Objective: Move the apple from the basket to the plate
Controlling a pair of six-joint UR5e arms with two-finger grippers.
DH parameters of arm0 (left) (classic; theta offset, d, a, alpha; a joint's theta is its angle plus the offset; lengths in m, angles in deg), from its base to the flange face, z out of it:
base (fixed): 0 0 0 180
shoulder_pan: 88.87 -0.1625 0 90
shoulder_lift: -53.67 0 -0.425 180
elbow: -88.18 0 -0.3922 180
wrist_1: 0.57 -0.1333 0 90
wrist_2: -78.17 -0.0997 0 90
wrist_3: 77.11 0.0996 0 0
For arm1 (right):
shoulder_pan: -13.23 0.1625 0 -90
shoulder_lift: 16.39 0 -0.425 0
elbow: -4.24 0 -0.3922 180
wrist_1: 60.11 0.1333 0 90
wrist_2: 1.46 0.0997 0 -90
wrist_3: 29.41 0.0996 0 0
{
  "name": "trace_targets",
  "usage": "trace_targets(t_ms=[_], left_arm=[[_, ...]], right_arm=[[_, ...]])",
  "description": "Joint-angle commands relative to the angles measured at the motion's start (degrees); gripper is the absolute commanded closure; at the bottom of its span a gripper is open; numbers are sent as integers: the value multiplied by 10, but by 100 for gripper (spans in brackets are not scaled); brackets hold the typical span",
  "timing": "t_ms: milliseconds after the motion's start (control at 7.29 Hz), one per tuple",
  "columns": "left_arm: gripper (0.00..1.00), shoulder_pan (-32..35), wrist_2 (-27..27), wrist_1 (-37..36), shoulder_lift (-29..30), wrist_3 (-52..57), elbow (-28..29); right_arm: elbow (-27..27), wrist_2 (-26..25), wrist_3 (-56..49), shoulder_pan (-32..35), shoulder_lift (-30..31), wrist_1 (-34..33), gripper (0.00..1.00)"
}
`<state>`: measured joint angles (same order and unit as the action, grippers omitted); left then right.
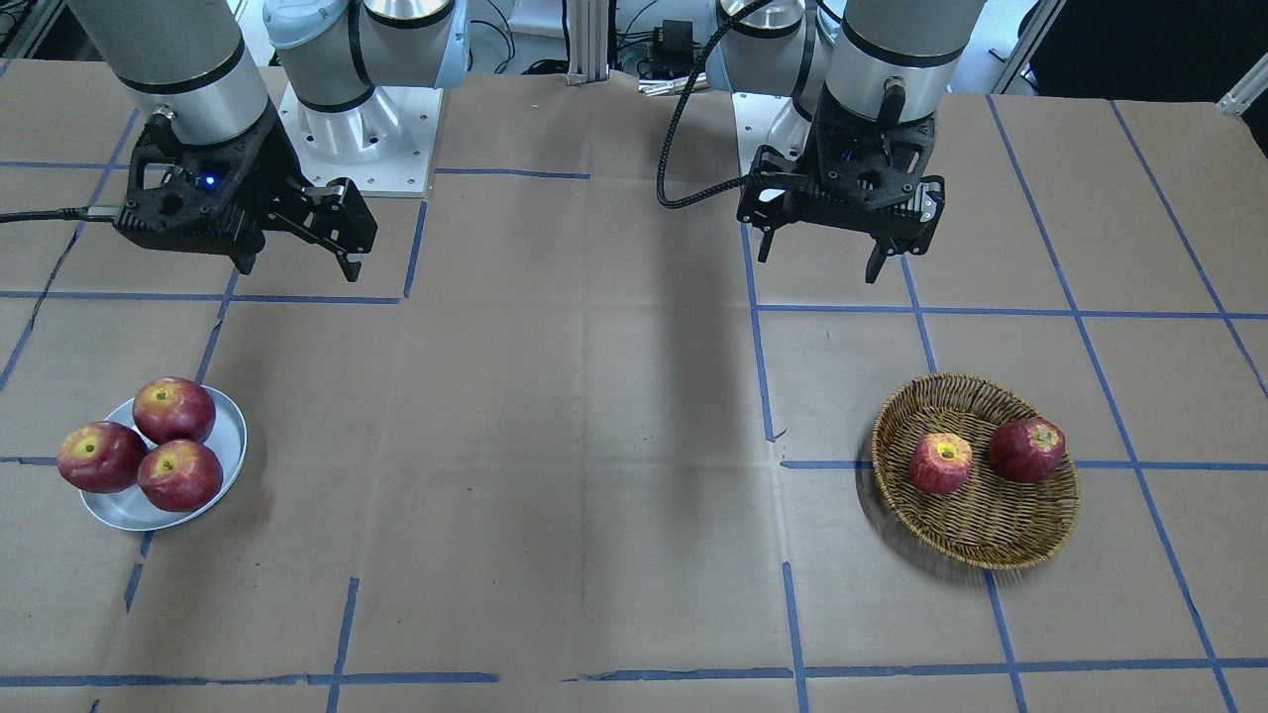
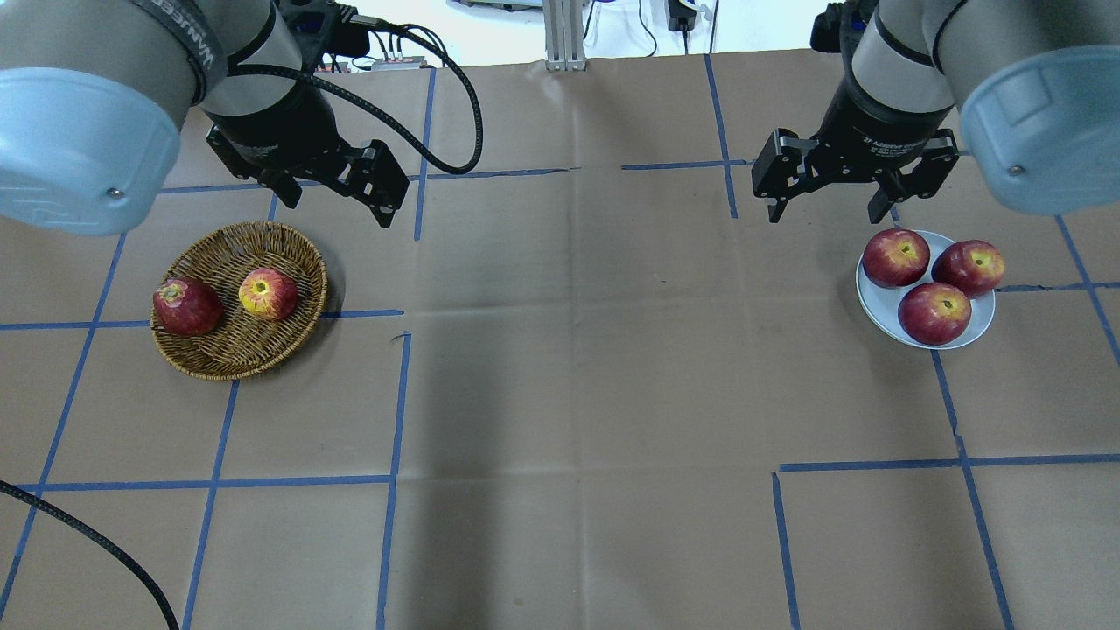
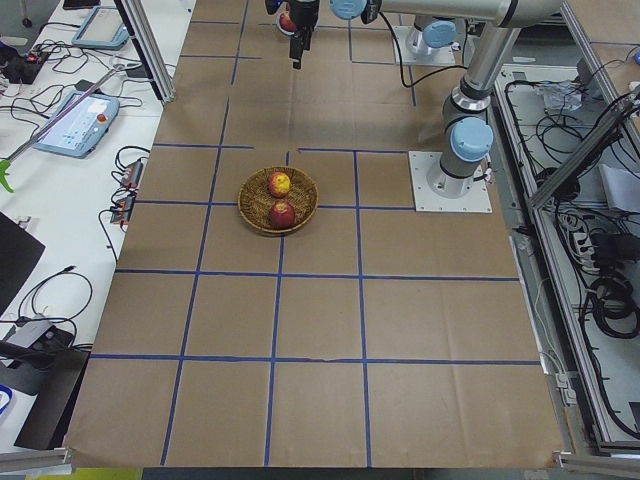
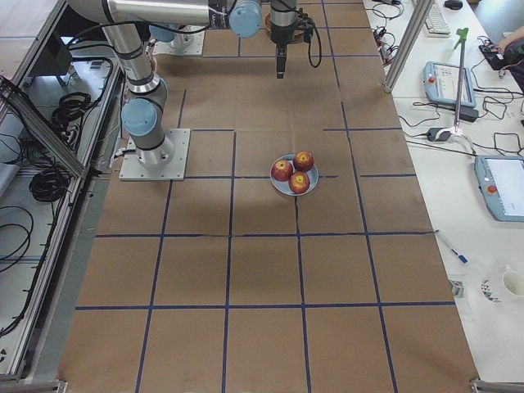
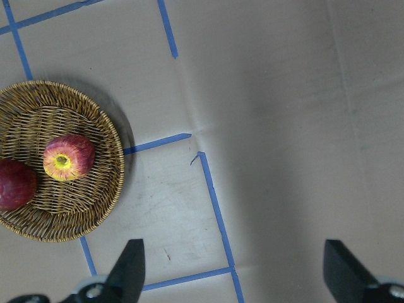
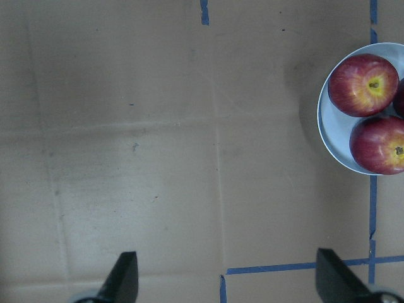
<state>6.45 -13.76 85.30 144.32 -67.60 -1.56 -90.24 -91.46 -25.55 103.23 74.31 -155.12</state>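
Note:
The pinkish-red apple [image 2: 269, 294] with a yellow stem patch lies in the wicker basket [image 2: 234, 366] beside a darker red apple [image 2: 186, 306]. It also shows in the front view [image 1: 940, 463] and the left wrist view [image 5: 69, 157]. My left gripper [image 2: 337, 206] hangs open and empty above the table, to the right of the basket. The pale plate [image 2: 882, 306] holds three dark red apples [image 2: 934, 312]. My right gripper [image 2: 825, 213] hangs open and empty just beyond the plate's left edge, above the table.
Brown paper with a grid of blue tape lines [image 2: 398, 394] covers the table. A black cable [image 2: 437, 96] loops from the left wrist. Both arm bases [image 1: 362, 129] stand at the robot's side of the table.

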Motion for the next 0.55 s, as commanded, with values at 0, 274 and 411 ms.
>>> trace_targets(t_ms=[0,274,411], left_arm=[[1,0,0,0,0,-1,3],[1,0,0,0,0,-1,0],[1,0,0,0,0,-1,1]], right_arm=[[0,0,0,0,0,0,0],[1,1,0,0,0,0,0],[0,0,0,0,0,0,0]])
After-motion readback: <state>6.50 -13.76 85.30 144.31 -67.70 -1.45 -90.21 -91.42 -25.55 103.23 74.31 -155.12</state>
